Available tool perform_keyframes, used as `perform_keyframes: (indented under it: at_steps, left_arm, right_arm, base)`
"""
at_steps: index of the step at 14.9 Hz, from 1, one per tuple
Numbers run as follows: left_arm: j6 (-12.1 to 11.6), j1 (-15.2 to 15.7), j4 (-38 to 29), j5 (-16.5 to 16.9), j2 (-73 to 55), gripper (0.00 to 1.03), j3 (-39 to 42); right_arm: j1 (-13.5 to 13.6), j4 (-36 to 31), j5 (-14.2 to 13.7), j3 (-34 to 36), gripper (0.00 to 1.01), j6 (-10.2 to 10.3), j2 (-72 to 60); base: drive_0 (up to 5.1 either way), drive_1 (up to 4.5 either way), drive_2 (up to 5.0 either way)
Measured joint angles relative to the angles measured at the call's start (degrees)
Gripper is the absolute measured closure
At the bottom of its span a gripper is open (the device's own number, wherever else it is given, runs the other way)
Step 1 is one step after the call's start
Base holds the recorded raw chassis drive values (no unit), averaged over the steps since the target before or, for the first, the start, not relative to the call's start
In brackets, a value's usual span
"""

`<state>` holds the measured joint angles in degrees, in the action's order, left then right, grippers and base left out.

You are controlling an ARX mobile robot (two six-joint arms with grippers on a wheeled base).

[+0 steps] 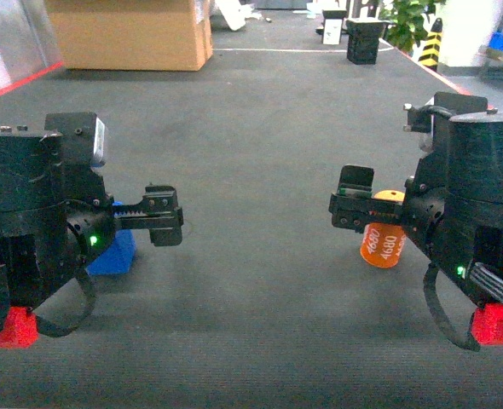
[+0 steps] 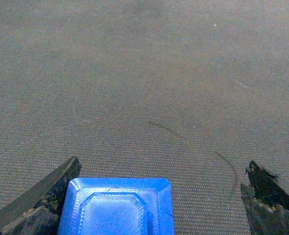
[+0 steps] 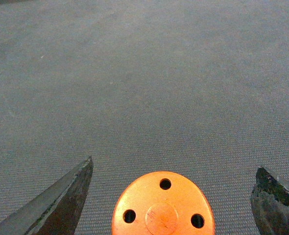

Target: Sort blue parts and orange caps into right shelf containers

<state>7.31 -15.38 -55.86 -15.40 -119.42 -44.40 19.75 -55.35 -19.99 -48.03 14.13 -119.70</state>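
Left gripper fingers are spread wide around the blue part; right gripper fingers are spread around the orange cap. Dark mat is seen between arms.

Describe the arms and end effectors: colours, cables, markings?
Both arms are black and blocky, each with a small green light and a looped black cable beneath. The left end effector and right end effector are black, and the left shows a toothed rail. Fingertips look dark, wedge-shaped and worn. Red parts sit at the bases.

Dark grey floor, cardboard box
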Motion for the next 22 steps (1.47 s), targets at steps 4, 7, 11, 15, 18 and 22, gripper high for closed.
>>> perform_keyframes:
  at_steps: [4, 7, 11, 15, 18, 22]
  left_arm:
    - [0.3, 0.5, 0.3, 0.0, -2.3, 0.05, -1.5]
    - [0.5, 0.7, 2.4, -0.9, -3.8, 0.05, -1.6]
    - [0.5, 1.0, 3.9, -1.9, -4.3, 0.05, -1.8]
    - [1.2, 1.2, 5.0, -2.3, -4.3, 0.16, -2.1]
    - [1.2, 1.2, 5.7, -2.5, -4.3, 0.43, -2.1]
    - [1.5, 1.3, 2.5, -1.9, -2.1, 0.59, 1.1]
  right_arm:
    - [-0.4, 0.9, 0.5, -2.1, 0.03, 0.2, -3.0]
    - [-0.4, 2.2, 0.9, -2.4, 0.03, 0.7, -5.1]
    - [-0.2, 3.6, 0.7, -3.1, 0.03, 0.8, -5.1]
    - [0.0, 5.6, -0.2, -3.6, 0.31, -1.7, -5.8]
    - [0.2, 6.4, -0.4, -3.9, 0.55, -2.0, -5.8]
    - [0.2, 5.6, 0.5, -2.2, 0.57, -1.6, -3.4]
  base:
    - [0.0, 0.0, 0.0]
    - [0.0, 0.0, 0.0]
    - [0.0, 0.0, 0.0]
    - [0.0, 0.0, 0.0]
    - [0.0, 0.0, 0.0]
    - [0.0, 0.0, 0.0]
